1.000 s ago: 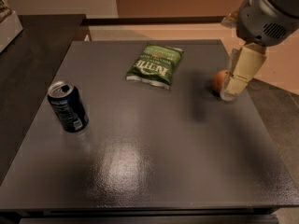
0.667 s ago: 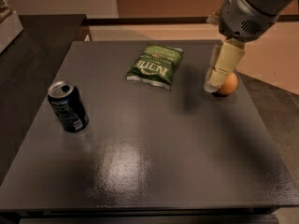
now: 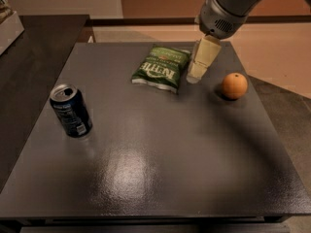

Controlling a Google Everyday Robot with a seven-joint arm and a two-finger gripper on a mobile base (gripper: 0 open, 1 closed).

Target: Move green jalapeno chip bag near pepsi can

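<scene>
The pepsi can stood upright on the dark table, well apart from the green jalapeno chip bag, off to the bag's left and closer to the front edge. The bag lay flat with its white letters facing up, so it was not near the can yet. Just beside the bag's right edge hung the claw, pointing down, its tip well above the table. I could not tell if the claw was wide or narrow, but it did not touch the bag. A round orange sat to the right of the bag, past the claw. I think the step in hand was reaching for the bag. The next move likely called for getting the claw onto the bag, taking hold of it, and carrying it left to the can.
</scene>
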